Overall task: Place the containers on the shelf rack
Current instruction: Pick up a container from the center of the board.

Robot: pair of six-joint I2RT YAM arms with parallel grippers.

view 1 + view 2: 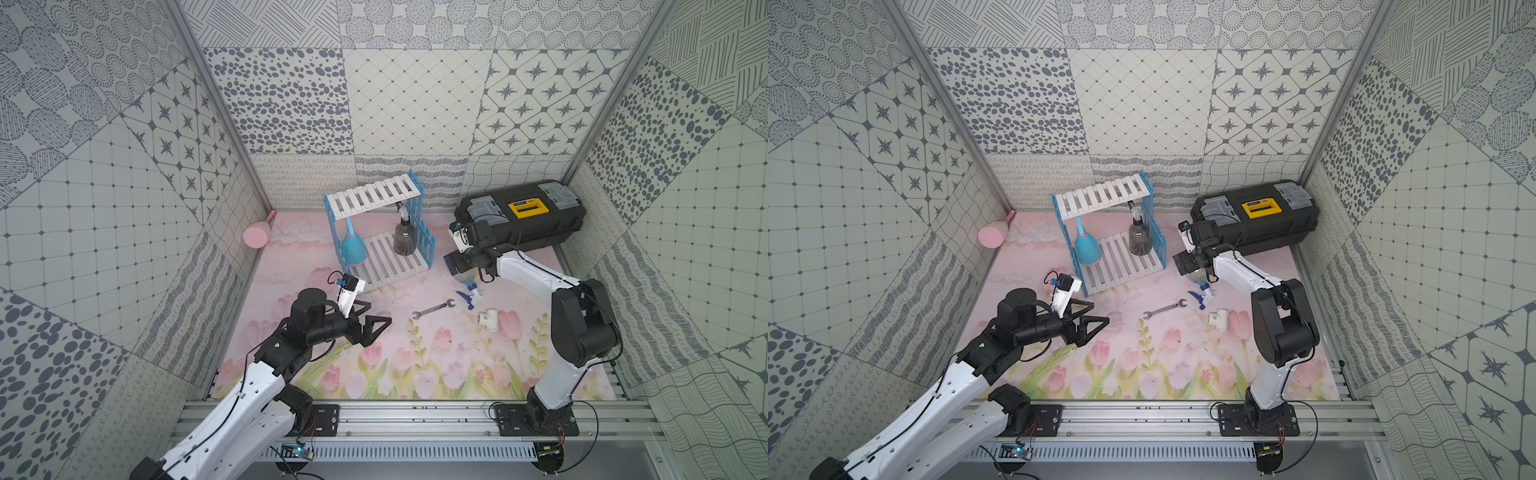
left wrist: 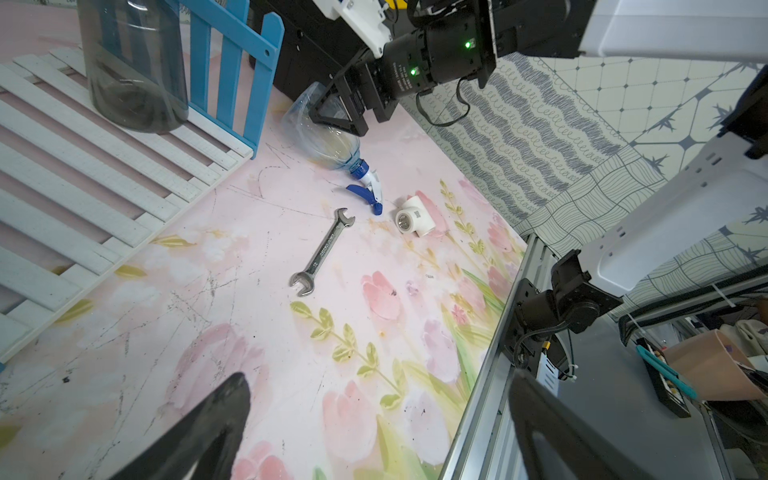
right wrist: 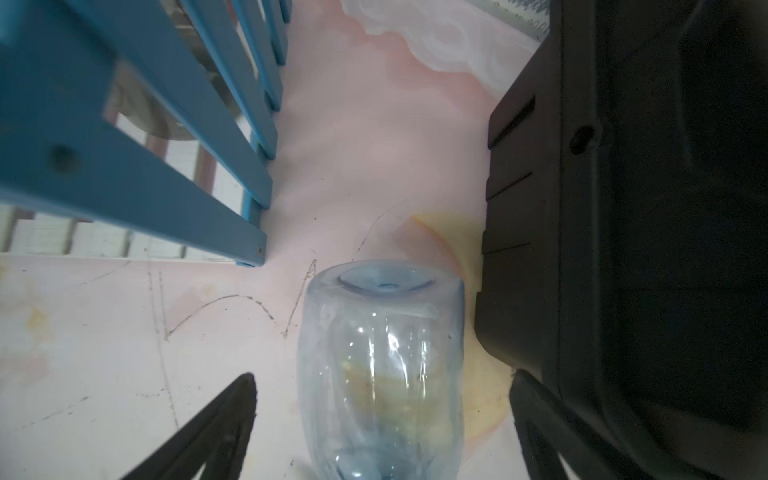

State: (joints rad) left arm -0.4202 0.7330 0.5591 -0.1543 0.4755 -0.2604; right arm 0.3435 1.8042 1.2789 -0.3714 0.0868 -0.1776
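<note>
The floral tabletop bore the shelf rack and a black toolbox along the back. A clear bottle, a wrench and a white pipe fitting lay in front of the toolbox, and a pink bottle lay in the far left corner. A teal bottle and a smoky bottle stood on the rack's lower shelf.

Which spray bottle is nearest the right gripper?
The clear blue-collared bottle; the teal bottle and smoky bottle stand on the rack, the pink bottle lies far off.

Narrow gap between shelf rack and toolbox
</note>
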